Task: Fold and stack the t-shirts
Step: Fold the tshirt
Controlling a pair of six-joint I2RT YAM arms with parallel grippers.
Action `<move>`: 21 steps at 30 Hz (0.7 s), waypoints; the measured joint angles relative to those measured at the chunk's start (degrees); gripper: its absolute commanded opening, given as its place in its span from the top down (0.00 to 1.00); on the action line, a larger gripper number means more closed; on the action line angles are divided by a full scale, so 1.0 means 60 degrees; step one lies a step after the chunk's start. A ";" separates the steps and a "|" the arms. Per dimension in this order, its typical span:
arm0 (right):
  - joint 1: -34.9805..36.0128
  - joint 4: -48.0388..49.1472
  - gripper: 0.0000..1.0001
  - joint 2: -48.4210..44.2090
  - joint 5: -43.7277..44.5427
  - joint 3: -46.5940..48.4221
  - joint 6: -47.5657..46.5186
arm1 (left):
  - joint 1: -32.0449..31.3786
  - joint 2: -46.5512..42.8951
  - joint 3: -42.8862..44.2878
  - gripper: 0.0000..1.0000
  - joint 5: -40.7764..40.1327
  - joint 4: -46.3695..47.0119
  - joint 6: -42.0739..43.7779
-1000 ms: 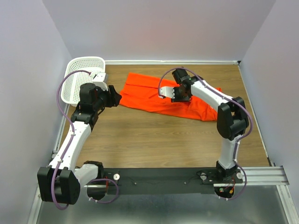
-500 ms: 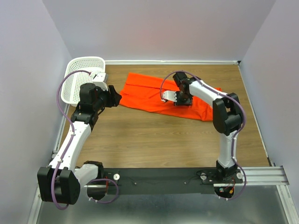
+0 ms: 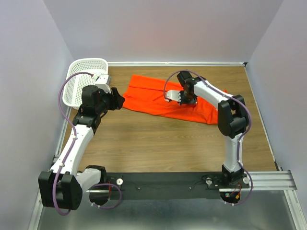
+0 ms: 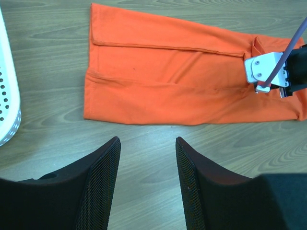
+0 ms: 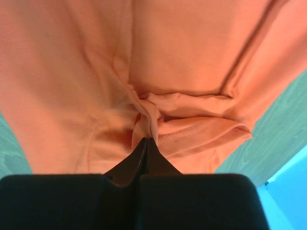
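Wooden table point(image 3: 163, 139) is occupied at its far side by the orange t-shirt point(image 3: 144, 96), laid flat. A bunch of its fabric is pinched by the right gripper point(image 5: 146, 140); the left gripper point(image 4: 147, 143) is seen parted over bare wood near a white basket point(image 3: 91, 64).

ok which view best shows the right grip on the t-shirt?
Right wrist: right gripper fingers shut on a bunched t-shirt fold. Top external and left wrist show only its housing over the cloth.
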 measured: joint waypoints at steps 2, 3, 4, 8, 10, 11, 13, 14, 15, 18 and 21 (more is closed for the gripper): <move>0.0000 0.0000 0.99 0.0004 0.0000 0.0117 0.0000 | 0.0000 0.0000 0.0004 0.42 0.0000 0.0000 0.0000; 0.0000 0.0018 0.99 0.0004 -0.0004 0.0222 -0.0011 | 0.0000 0.0000 0.0004 0.42 0.0000 0.0000 0.0000; 0.0000 0.0040 0.99 0.0004 -0.0007 0.0277 -0.0015 | 0.0000 0.0000 0.0004 0.42 0.0000 0.0000 0.0000; 0.0058 0.0226 0.99 0.0015 -0.0007 0.0433 -0.0117 | 0.0000 0.0000 0.0004 0.42 0.0000 0.0000 0.0000; 0.0149 0.0302 0.99 0.0087 -0.0015 0.0572 -0.0160 | 0.0000 0.0000 0.0000 0.42 0.0000 0.0000 0.0000; 0.0208 0.0342 0.99 0.0131 -0.0018 0.0645 -0.0186 | 0.0000 0.0000 0.0004 0.42 0.0000 0.0000 0.0000; 0.0382 0.0481 0.99 0.0219 -0.0029 0.0721 -0.0222 | 0.0000 0.0000 0.0004 0.42 0.0000 0.0000 0.0000; 0.0444 0.0532 1.00 0.0251 -0.0033 0.0739 -0.0244 | 0.0000 0.0000 0.0004 0.42 0.0000 0.0000 0.0000; 0.0568 0.0601 0.99 0.0273 -0.0044 0.0739 -0.0273 | 0.0000 0.0000 0.0004 0.42 0.0000 0.0000 0.0000; 0.0947 0.0922 0.76 0.0313 -0.0080 0.0718 -0.0364 | 0.0000 0.0000 0.0004 0.42 0.0000 0.0000 0.0000; 0.1330 0.1432 0.53 0.0317 -0.0066 0.0696 -0.0353 | 0.0000 0.0000 0.0004 0.42 0.0004 0.0000 0.0000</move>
